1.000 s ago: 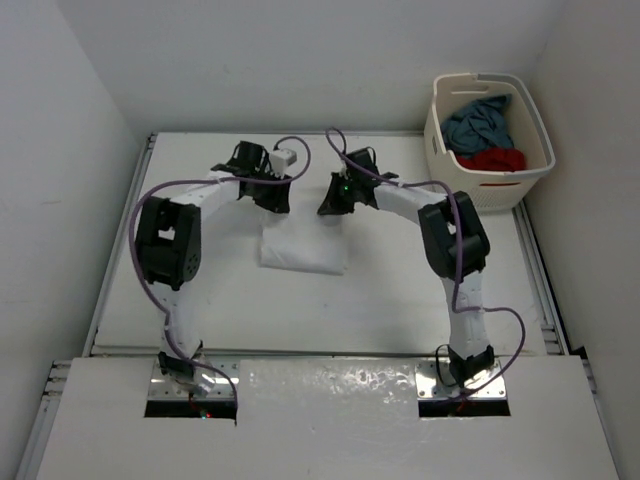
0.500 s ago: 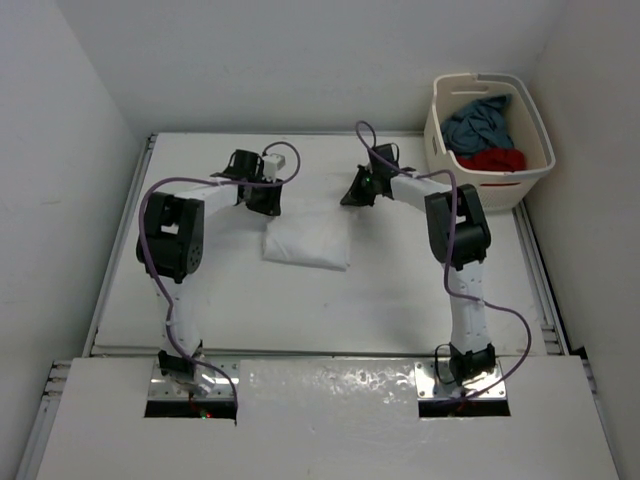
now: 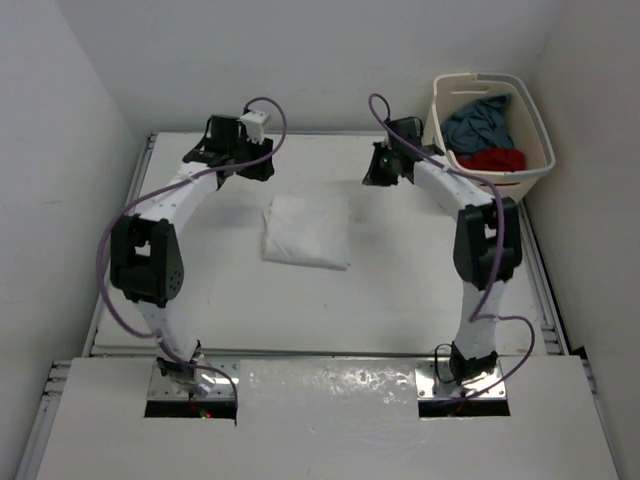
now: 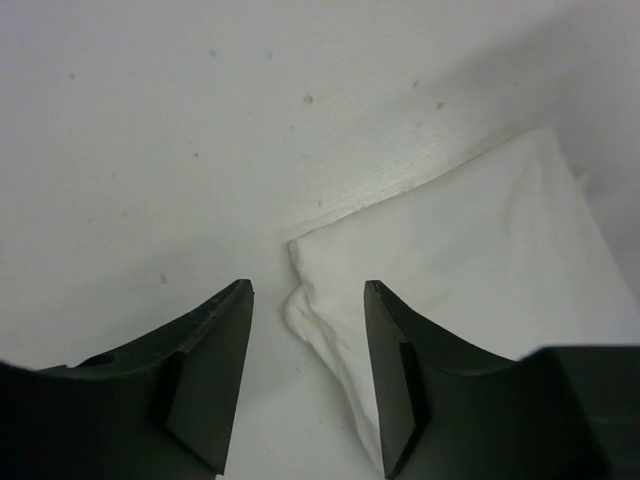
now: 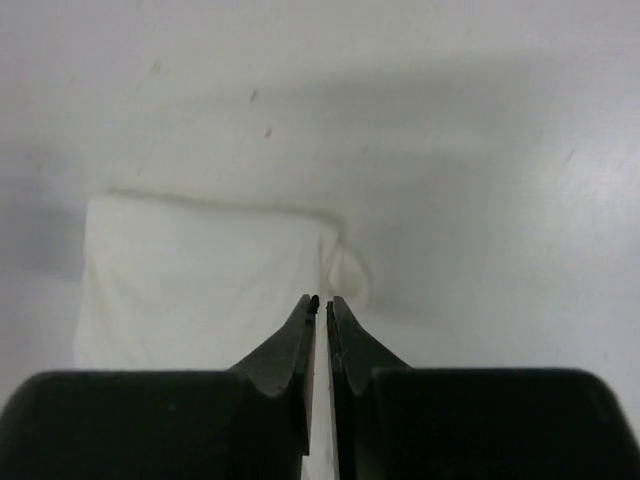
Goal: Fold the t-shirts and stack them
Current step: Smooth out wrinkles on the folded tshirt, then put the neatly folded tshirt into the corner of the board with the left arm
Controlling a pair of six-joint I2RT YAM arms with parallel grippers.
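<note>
The left claw (image 3: 256, 166) hangs spread over the bench (image 3: 400, 290), nothing between its fingers; in the left wrist view (image 4: 308, 290) a rumpled corner of the folded white shirt (image 4: 470, 270) lies just below the gap. Its arm arches up the left side of the frame, the wrist at the upper left. The right claw (image 3: 378, 176) is all but pressed together, a thin slit showing in its own view (image 5: 322, 300), gripping nothing. Its arm stands tall on the right, forearm reaching to beside the basket (image 3: 438, 128). The white shirt (image 3: 305, 232) lies at mid-frame, between and below both claws. The blue-grey shirt (image 3: 478, 122) and red shirt (image 3: 497, 159) sit in the basket.
</note>
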